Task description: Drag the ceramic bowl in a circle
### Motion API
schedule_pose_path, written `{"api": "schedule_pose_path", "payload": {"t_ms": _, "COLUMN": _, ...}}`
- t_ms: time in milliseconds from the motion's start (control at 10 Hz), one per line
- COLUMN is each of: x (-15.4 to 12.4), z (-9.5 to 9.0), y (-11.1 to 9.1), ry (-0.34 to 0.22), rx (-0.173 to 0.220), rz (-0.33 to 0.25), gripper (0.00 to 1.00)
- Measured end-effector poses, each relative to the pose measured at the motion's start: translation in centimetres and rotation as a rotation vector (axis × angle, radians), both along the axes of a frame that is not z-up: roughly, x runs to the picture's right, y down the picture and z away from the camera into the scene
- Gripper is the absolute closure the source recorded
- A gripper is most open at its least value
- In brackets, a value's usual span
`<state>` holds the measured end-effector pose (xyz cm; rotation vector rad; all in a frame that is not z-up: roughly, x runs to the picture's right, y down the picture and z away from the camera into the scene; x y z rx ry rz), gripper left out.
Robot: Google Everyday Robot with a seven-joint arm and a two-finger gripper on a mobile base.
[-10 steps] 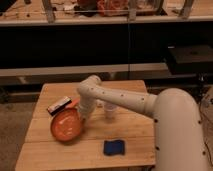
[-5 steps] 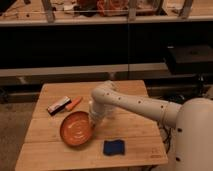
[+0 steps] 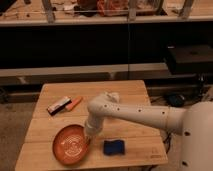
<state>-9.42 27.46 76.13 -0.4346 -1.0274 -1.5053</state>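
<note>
now end effector [image 3: 90, 136] at ceramic bowl [image 3: 71, 145] rim, grip state unclear; keep steady downward pressure, sweep smooth arc on counter [image 3: 135, 90].

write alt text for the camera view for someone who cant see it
A white robot arm reaches down to the right rim of an orange-red ceramic bowl near the wooden table's front left edge, gripper at the rim. A blue sponge lies right of it.

A pale wooden worktop [image 3: 125, 92] stands in dim light. Behind it runs a dark shelf unit [image 3: 100, 45]. Grey floor [image 3: 12, 117] lies at left
</note>
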Motion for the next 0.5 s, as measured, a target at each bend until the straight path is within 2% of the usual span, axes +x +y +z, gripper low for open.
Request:
{"api": "schedule_pose_path", "payload": {"t_ms": 200, "x": -1.7, "z": -0.9, "y": 0.2, "ry": -0.033, "rx": 0.001, "rz": -0.018, "gripper": 1.0}}
{"api": "schedule_pose_path", "payload": {"t_ms": 500, "x": -5.6, "z": -1.2, "y": -0.6, "ry": -0.117, "rx": 0.032, "rz": -0.086, "gripper": 1.0}}
